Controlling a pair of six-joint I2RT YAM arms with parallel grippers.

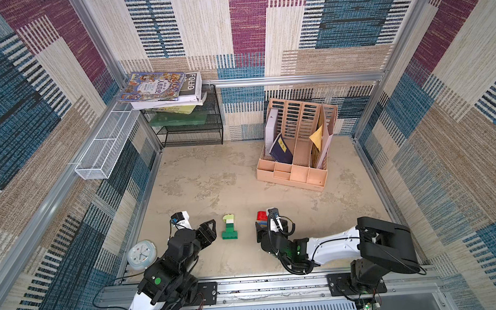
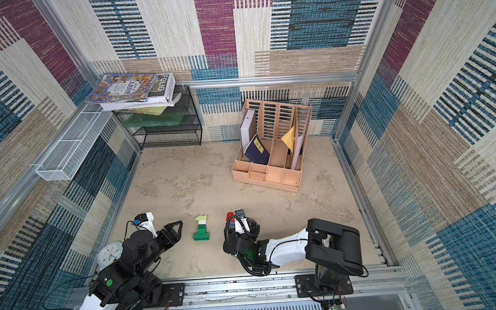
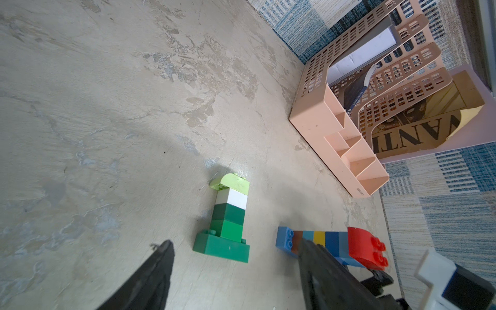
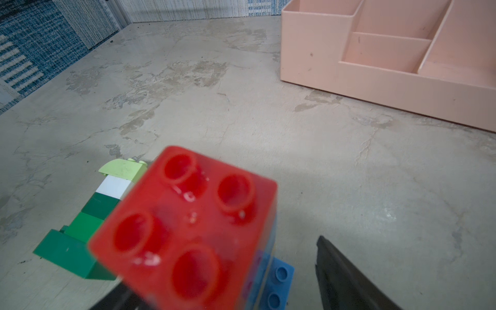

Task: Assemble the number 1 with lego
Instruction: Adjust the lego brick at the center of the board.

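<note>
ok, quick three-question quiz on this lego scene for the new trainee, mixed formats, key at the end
1. True or false: the green lego 1 stands upright.
2. One end of the multicoloured lego stack is blue. The other end is: A red, B cream, C lime.
3. Is the left hand open or shut?
Key: 1 false, it lies flat. 2 A. 3 open, gripping nothing.
</note>
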